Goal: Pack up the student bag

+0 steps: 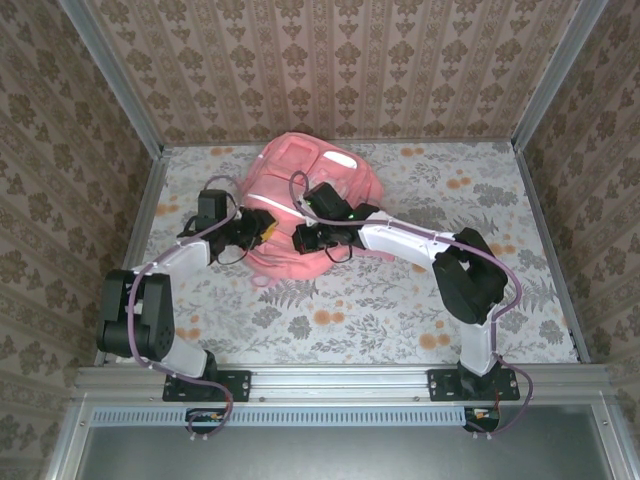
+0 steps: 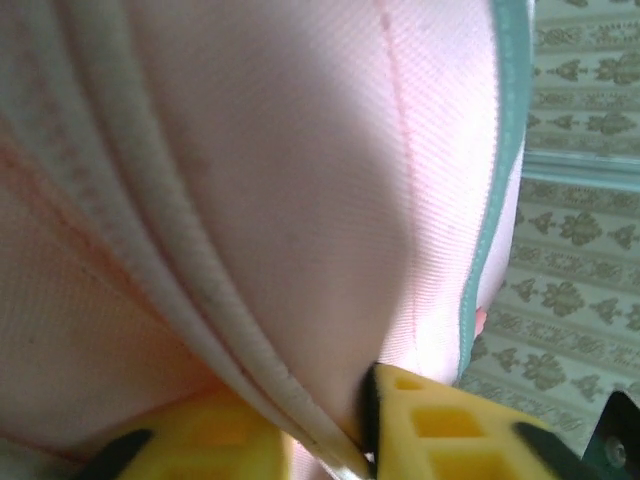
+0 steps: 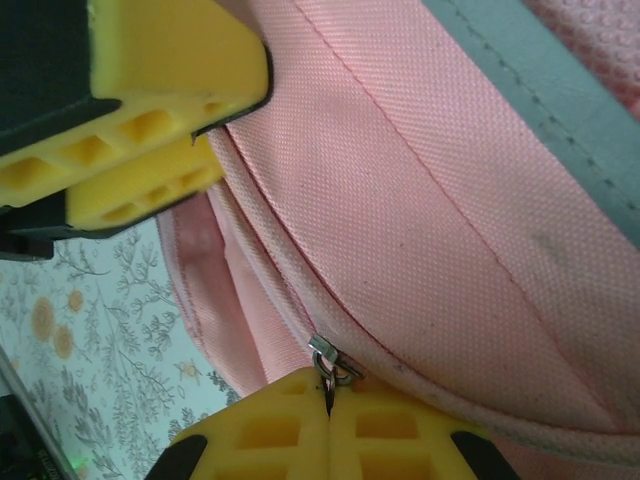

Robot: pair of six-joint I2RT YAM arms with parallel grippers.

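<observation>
The student bag (image 1: 312, 172) is a large pink backpack lying at the middle of the table, toward the back. Both grippers meet at its near edge. My left gripper (image 1: 267, 232) comes in from the left. In the left wrist view its yellow fingers (image 2: 450, 425) are closed on a fold of pink fabric (image 2: 300, 200) along a pale seam. My right gripper (image 3: 330, 388) is shut on the small metal zip pull (image 3: 327, 354) of the bag's zip. The left gripper (image 3: 235, 130) shows at the top left of the right wrist view.
A floral cloth covers the table (image 1: 400, 310), with bare room in front of the bag and to its right. Patterned walls (image 1: 330, 60) and metal frame posts close in the back and both sides. A teal trim (image 2: 510, 120) edges the bag.
</observation>
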